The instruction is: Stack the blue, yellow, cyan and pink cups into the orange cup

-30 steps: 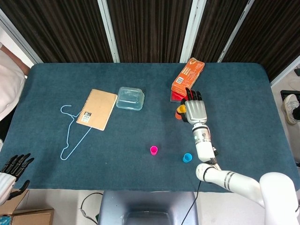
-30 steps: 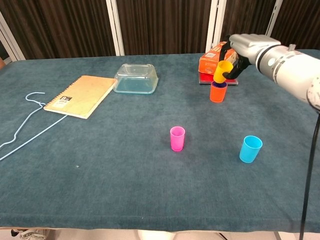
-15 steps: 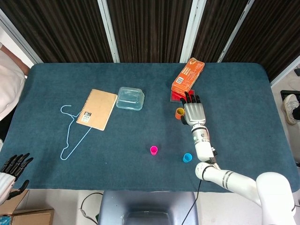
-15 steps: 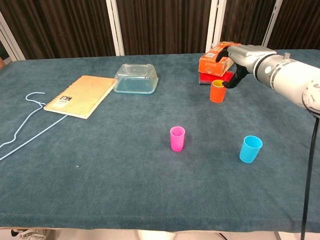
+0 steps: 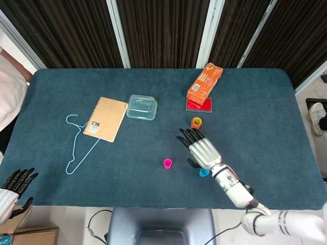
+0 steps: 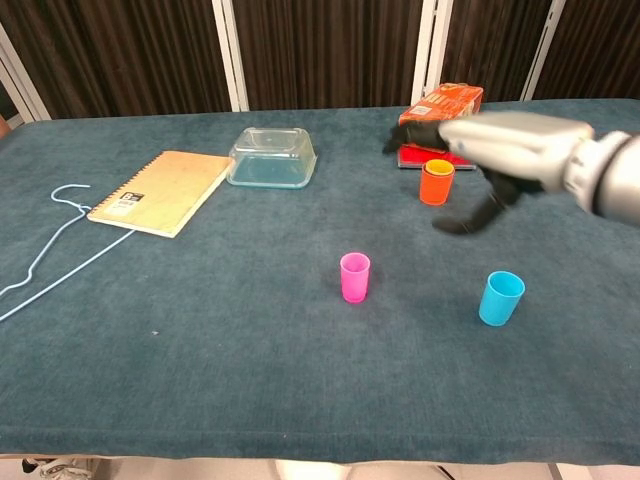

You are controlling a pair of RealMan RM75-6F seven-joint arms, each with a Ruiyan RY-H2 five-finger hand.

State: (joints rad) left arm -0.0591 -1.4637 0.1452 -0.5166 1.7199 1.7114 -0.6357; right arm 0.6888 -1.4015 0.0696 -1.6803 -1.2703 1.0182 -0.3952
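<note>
Right hand (image 6: 500,150) was empty, fingers spread apart, palm down, hovering above the surface (image 6: 200,330) between the orange cup (image 6: 436,184) and the cyan cup (image 6: 500,297); blurred in the chest view. Orange cup stood upright just in front of the red card (image 5: 199,104) and orange box (image 5: 204,83), with the yellow cup (image 6: 438,166) nested inside, only its rim showing. Pink cup (image 6: 354,276) stood upright mid-surface, cyan cup upright to its right, well apart. Left hand (image 5: 15,184) sat off the surface's near-left corner, holding nothing, fingers apart. Notebook (image 5: 105,118), clear container (image 5: 141,107) and blue hanger (image 5: 79,145) lay on the left half.
</note>
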